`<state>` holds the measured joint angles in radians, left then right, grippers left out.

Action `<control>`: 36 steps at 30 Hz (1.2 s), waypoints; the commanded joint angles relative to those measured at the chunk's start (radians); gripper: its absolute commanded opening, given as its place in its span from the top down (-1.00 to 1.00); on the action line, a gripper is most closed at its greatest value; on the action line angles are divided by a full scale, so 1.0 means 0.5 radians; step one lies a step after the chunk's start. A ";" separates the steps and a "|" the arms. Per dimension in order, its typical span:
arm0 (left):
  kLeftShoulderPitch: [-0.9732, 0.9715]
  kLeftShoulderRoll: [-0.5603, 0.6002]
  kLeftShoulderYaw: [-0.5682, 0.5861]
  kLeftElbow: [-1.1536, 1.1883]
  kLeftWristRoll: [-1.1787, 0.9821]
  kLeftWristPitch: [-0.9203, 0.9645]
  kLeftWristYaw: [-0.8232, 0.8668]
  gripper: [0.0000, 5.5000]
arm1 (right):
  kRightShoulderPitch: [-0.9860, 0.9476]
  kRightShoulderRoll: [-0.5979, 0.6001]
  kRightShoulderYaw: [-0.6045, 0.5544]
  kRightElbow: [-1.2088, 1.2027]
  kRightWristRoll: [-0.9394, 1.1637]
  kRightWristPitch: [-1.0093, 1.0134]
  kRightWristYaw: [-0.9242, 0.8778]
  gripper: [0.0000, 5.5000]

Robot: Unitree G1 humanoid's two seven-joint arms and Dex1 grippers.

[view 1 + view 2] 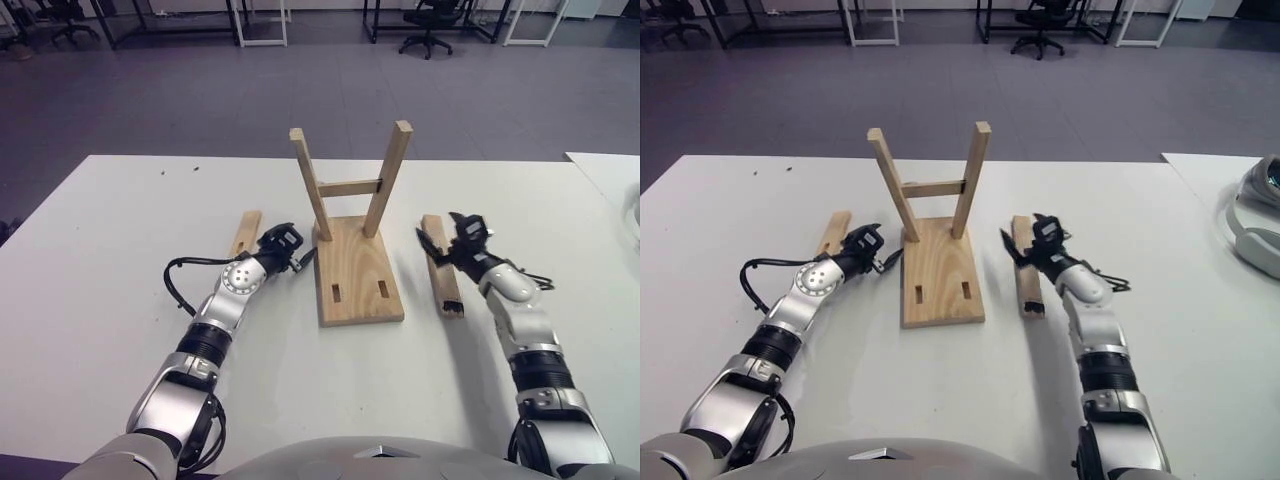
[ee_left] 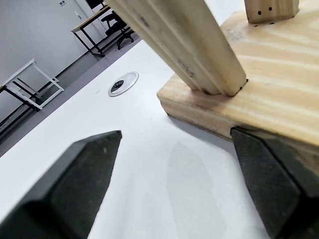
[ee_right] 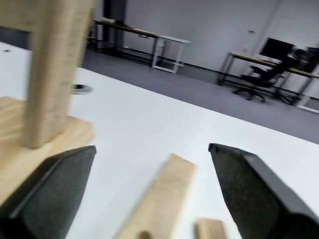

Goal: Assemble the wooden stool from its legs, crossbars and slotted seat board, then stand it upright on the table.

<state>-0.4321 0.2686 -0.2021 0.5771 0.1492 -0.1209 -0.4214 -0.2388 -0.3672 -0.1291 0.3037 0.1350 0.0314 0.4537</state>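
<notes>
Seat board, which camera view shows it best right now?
Left eye view: the whole seat board lies flat, two legs standing at its far end, two empty slots nearer. The right eye view matches. The left wrist view catches one corner with a leg base; the right wrist view, one edge.

surface: white table point(image 1: 100, 260) | middle: slotted seat board point(image 1: 358, 275) lying flat; two empty slots at its near end | toward left edge: loose wooden leg point(image 1: 246, 232) flat, apart from the board | toward right edge: second loose leg point(image 1: 448, 290) flat, near the board but not touching it; both legs point toward the far edge
</notes>
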 commanded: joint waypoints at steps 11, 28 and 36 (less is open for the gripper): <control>0.029 0.034 0.164 -0.124 -0.114 0.018 -0.003 -0.47 | 0.211 -0.254 -0.162 0.539 0.169 0.233 0.344 -0.01; -0.364 -0.567 0.643 -1.865 -2.584 1.552 0.535 -0.47 | -0.148 -0.033 0.186 -1.343 -0.148 -0.167 -0.207 0.52; -0.458 -0.554 0.667 -1.789 -2.737 1.614 0.632 -0.04 | -0.287 0.071 0.419 -1.673 -0.184 0.065 -0.196 0.52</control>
<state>-0.6544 -0.0216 0.1201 -0.3166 -1.2066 0.6841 -0.1108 -0.3800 -0.3238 0.0969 -0.5246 0.0433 0.0439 0.3574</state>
